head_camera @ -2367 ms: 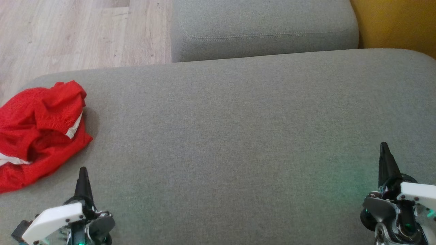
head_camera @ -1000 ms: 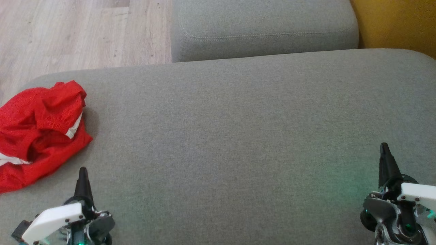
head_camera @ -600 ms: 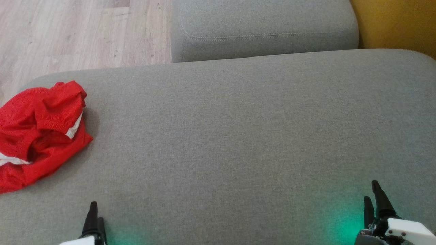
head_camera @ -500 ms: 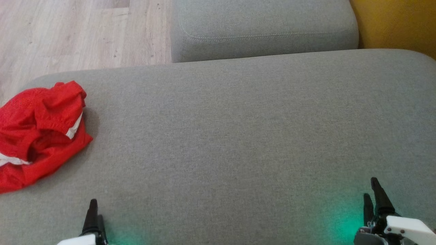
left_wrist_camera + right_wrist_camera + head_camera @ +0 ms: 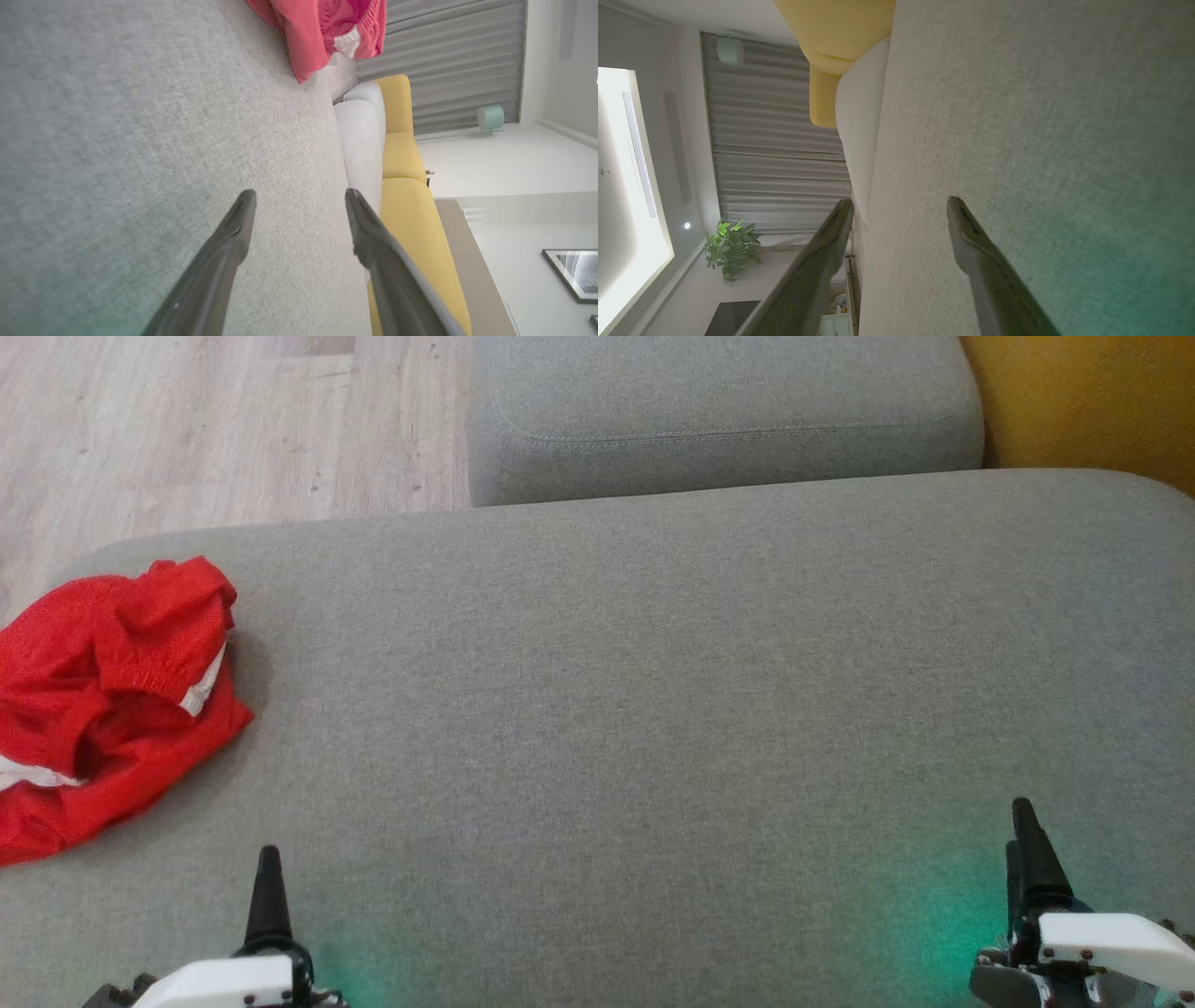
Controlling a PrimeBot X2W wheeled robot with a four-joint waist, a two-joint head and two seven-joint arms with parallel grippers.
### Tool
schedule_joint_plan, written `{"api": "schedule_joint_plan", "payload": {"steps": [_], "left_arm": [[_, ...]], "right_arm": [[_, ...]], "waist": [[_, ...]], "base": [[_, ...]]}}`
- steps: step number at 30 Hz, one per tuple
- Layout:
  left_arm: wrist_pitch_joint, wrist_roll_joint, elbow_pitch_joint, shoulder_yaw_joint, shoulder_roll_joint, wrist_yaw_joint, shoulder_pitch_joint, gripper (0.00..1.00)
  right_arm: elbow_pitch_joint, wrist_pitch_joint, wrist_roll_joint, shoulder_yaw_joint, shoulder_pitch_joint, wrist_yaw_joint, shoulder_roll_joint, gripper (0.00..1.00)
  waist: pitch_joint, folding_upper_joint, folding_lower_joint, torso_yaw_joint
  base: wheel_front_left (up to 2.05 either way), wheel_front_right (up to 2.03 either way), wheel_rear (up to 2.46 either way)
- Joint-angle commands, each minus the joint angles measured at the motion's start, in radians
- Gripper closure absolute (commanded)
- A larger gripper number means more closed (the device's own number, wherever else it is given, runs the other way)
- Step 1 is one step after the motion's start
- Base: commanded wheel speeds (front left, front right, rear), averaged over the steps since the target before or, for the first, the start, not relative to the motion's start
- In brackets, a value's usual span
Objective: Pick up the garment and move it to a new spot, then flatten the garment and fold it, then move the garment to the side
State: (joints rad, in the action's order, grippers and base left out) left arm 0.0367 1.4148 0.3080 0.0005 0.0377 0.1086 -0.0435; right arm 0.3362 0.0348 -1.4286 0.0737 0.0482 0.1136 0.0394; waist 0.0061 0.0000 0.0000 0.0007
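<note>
I see the red garment crumpled at the left edge of the sofa, well apart from my left end effector and right end effector, both spread wide, holding nothing

Low and level, left end effector and right end effector, fingers parted, both empty.

Smaller grey stitched cushion at the far edge of a broad grey fabric sofa seat; pale wood-plank floor beyond its far-left corner.
</note>
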Motion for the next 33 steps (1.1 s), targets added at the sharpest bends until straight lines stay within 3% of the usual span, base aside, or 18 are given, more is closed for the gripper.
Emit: {"api": "schedule_joint_plan", "payload": {"steps": [1,10,33], "left_arm": [[-0.009,-0.035,-0.046,0.000,0.007,-0.003,0.051,0.00],[-0.034,-0.177,-0.097,-0.028,0.009,-0.021,0.050,0.00],[-0.096,-0.486,-0.154,-0.151,0.075,-0.162,0.065,0.00]], "right_arm": [[-0.042,-0.011,0.033,-0.005,-0.038,0.003,0.007,0.00],[-0.083,-0.035,0.212,-0.039,-0.035,0.004,0.008,0.00],[-0.131,-0.096,0.523,-0.107,-0.033,0.007,0.008,0.00]], "waist": [[0.000,0.0000,0.0000,0.000],[0.000,0.0000,0.0000,0.002],[-0.010,0.0000,0.0000,-0.001]], "base": [[0.00,0.00,0.00],[0.00,0.00,0.00],[0.00,0.00,0.00]]}}
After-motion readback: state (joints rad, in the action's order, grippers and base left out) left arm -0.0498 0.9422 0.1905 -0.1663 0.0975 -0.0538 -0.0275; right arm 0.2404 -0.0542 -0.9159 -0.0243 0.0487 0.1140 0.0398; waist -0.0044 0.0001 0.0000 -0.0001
